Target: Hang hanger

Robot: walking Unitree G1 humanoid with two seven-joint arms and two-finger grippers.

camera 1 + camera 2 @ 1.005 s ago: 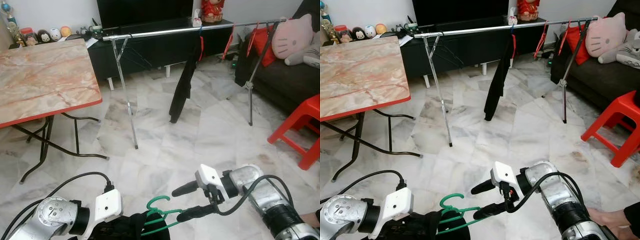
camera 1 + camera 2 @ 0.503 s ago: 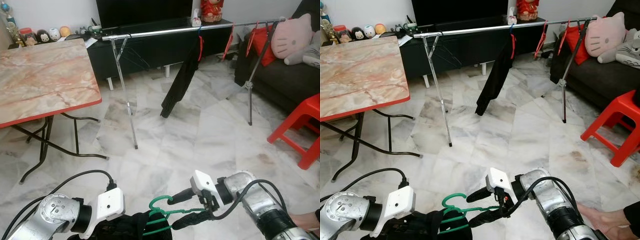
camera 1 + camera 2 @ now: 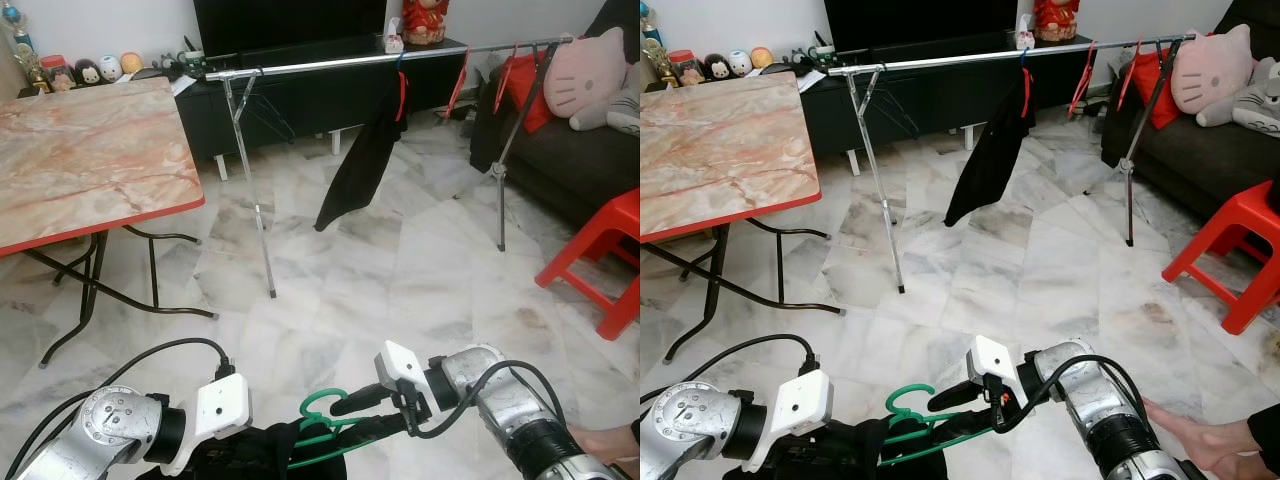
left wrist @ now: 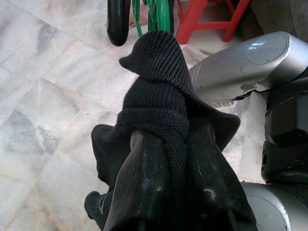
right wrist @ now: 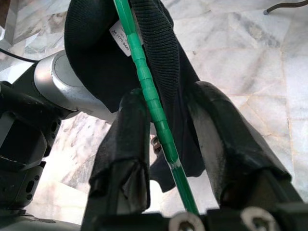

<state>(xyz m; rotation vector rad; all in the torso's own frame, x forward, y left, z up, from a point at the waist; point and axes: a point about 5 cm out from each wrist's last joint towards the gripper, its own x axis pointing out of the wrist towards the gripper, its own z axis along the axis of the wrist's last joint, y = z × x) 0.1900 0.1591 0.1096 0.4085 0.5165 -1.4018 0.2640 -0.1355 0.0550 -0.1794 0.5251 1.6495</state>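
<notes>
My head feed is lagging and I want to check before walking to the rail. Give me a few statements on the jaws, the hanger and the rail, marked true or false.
1. The left gripper is shut on the black garment. True.
2. The green hanger already hangs on the clothes rail. False: it is low between the two grippers, far from the rail.
3. The green hanger's bar runs between the right gripper jaws. True.
4. The clothes rail is bare. False: a black cloth and red hangers hang on it.
5. A red stool stands on the robot's left. False: on its right.
</notes>
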